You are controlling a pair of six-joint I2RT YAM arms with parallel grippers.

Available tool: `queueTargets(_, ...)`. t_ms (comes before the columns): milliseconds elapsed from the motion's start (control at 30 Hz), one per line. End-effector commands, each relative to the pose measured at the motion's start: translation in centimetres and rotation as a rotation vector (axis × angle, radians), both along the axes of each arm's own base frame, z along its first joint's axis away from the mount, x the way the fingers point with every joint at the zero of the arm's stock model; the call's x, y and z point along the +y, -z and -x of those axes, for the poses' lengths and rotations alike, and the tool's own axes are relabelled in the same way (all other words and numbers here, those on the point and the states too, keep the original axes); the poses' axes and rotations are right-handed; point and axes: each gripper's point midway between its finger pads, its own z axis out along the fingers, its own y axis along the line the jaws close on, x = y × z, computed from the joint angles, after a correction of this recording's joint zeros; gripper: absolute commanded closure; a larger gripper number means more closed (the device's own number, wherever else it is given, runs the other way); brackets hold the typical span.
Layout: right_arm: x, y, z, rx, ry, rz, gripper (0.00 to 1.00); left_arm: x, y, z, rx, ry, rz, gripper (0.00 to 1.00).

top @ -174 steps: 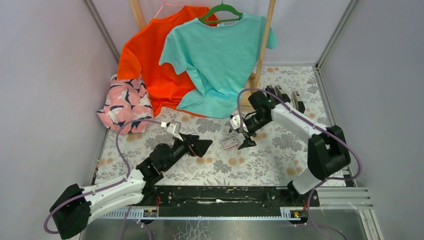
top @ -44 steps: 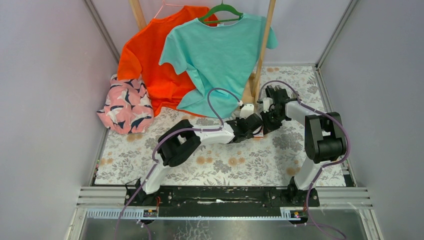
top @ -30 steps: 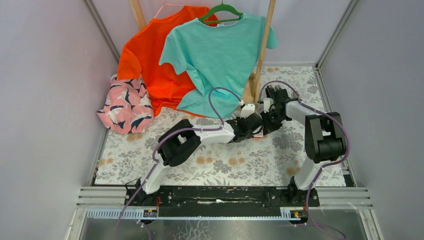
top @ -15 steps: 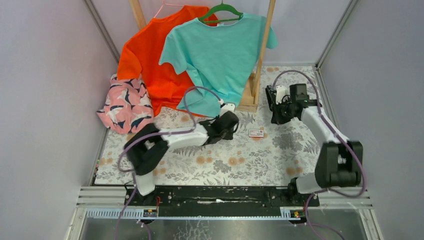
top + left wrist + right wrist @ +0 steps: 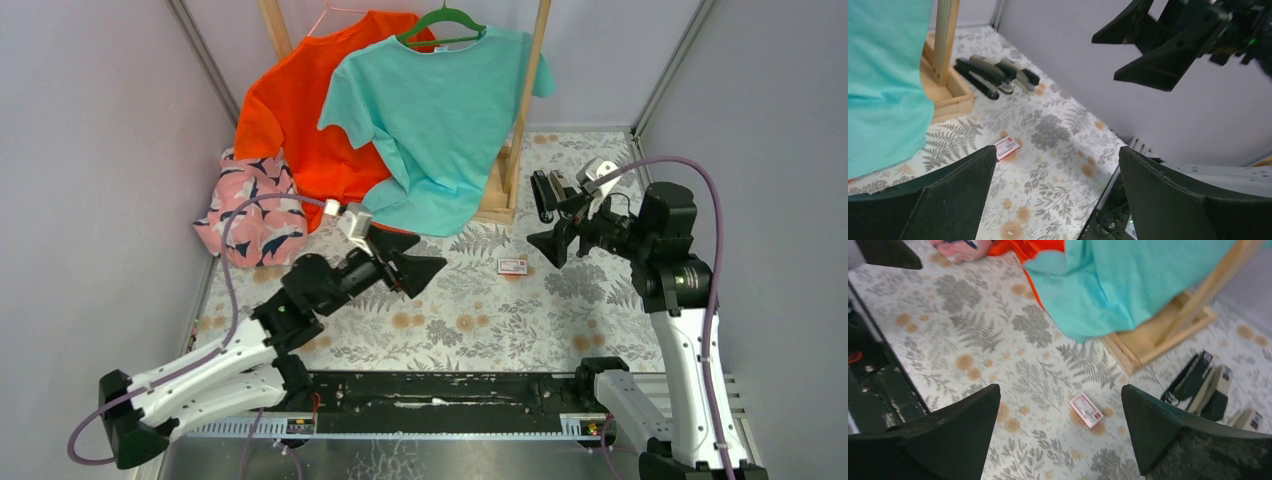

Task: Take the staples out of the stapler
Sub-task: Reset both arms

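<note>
The move ahead turns on the three staplers (image 5: 1217,387), which lie side by side on the counter (image 5: 973,330), just beside the wooden rack foot (image 5: 1158,342) on the right arm's side of it. Their long axes run parallel to each other and roughly along that side of the foot, pointing away from the arm bases. No loose staples show anywhere, so they are most likely inside one of the staplers. Which one holds them cannot be told from these views.

The right hand (image 5: 1059,388) hangs above the counter with its jaws spread wide and nothing between them. It is near the staplers, on the side of the rack foot closest to the arm bases. The left hand (image 5: 1058,152), also wide and empty, is well apart from the foot on its other side. The right arm is therefore plainly the better placed of the two. It would need to travel toward the far wall and turn so that its jaws cross a stapler's narrow width, not its length.

A small white-and-pink box (image 5: 1087,410) lies on the counter between the two hands, near the rack foot. It is not in the line to the staplers. The teal shirt (image 5: 1128,275) hangs over the foot, clear of them. The tight packing of the three staplers looks like the real obstacle to a clean grip.
</note>
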Motion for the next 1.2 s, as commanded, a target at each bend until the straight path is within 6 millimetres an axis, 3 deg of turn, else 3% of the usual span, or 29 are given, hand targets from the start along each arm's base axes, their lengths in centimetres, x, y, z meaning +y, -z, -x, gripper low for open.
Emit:
queueTargets(0,1.9,-3.6,2.6,-0.030,-0.082,-0.141,0.01,1.7,-3.2,2.2,-0.058,0.046,0.123,0.00)
queueTargets(200,1.1,-7.5,5.1,-0.144,-0.003,-0.181,0.01,4.1,-5.5,4.0,-0.062,0.045,0.156,0.00)
queueTargets(333,1.9,-9.2,6.9,-0.124,-0.040,-0.240,0.01,4.8,-6.6,4.4,-0.083,0.038,0.155,0.00)
queueTargets(467,1.4,-10.7,6.6,-0.090,0.047,-0.325,0.01,4.9,-6.6,4.3,-0.080,0.036,0.139,0.00)
queueTargets(700,0.8,-10.8,5.7,-0.088,0.107,-0.342,0.01,5.0,-7.3,4.7,-0.094,0.047,0.147,0.00)
queueTargets(1167,1.3,-10.6,6.3,-0.088,0.071,-0.349,0.01,4.3,-8.4,5.7,-0.105,0.116,0.210,0.00)
